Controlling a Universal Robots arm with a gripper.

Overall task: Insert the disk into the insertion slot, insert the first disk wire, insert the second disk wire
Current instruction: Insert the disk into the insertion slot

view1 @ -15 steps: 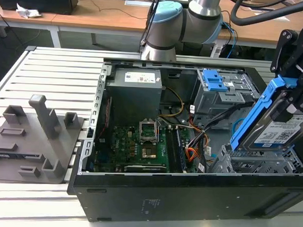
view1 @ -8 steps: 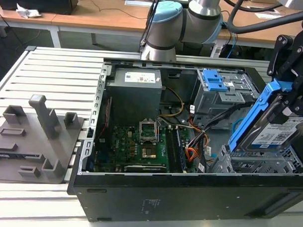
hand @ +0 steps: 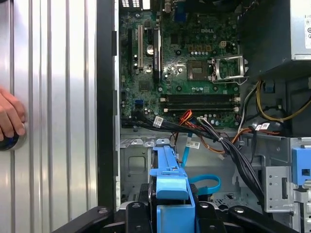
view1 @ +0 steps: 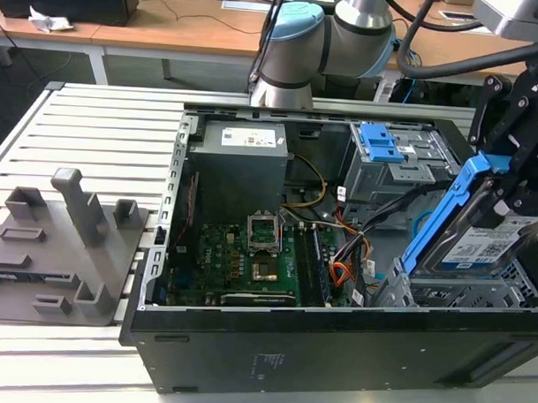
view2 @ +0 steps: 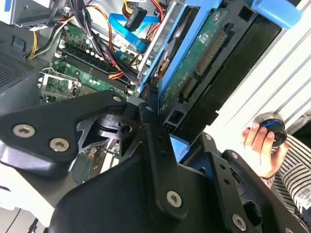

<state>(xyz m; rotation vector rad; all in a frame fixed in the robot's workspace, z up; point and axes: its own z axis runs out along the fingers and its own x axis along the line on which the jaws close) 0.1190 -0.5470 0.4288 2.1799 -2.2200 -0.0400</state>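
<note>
Blue plastic is framing the disk [view1: 480, 240], and I am holding it by that carrier with the gripper [view1: 506, 188]. The jaws are closed onto the carrier's upper end. The drive is hanging tilted, its label facing sideways, toward the exterior camera. Its lower end is just over the insertion slot [view1: 465, 292], at the near end of the open computer case [view1: 335, 345] on the exterior view's right. In the first wrist view the carrier [hand: 171, 194] is lining up with the perforated metal bay [hand: 138, 162] below it.

I am judging the tilt to be the main risk. If the lower edge is meeting the cage lip at this angle, the carrier could be jamming or twisting in the jaws.

A blue flat cable [hand: 206, 182] is looping just beside the carrier, and a black wire bundle [hand: 233, 150] is running close past the bay. Either one could be getting pinched under the drive or dragged in with it.

A person's hand [view2: 260, 145] is resting on a round knob outside the case's near wall.
</note>
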